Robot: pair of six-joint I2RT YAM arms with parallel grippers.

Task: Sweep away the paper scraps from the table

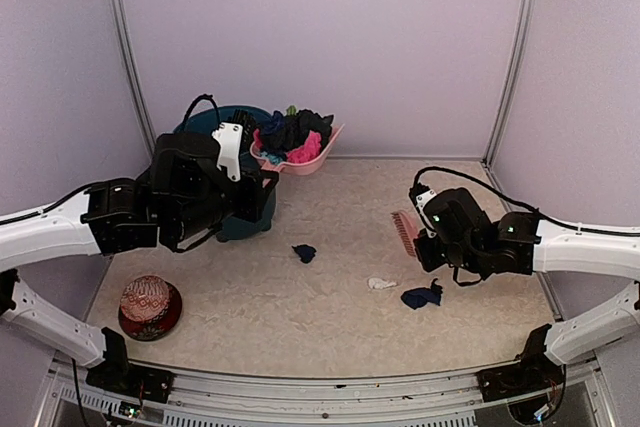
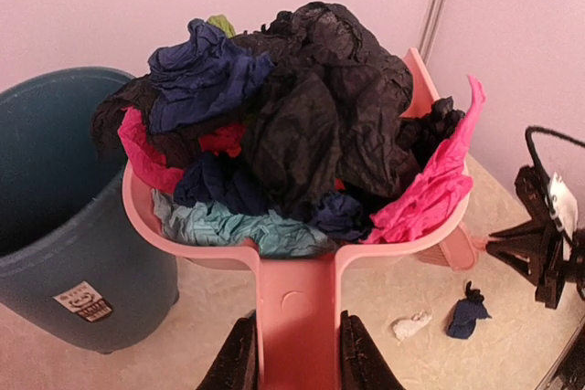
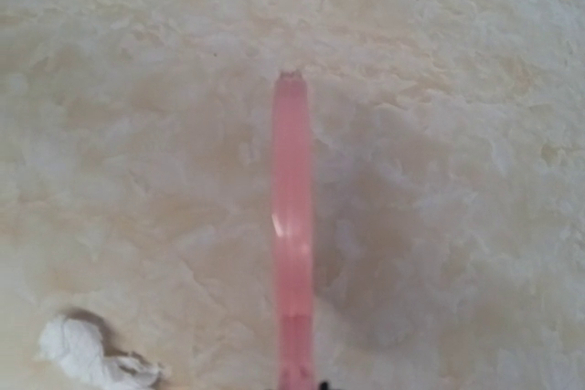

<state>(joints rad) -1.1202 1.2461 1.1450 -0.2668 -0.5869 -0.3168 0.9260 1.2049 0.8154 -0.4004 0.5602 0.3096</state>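
Pink dustpan, upper centre of the top view, carries most paper scraps heaped above its rim, beside the teal bin. My left gripper has its jaws pinching the pan handle. Three pieces lie on the bench: a dark blue scrap at centre, a white scrap and a second blue scrap lower right. My right gripper pinches the brush. I judge the scraps light, soft and easily spilled, so I would push them with the bristles rather than grasp them.

Beige table, paper scraps, bin, bowl
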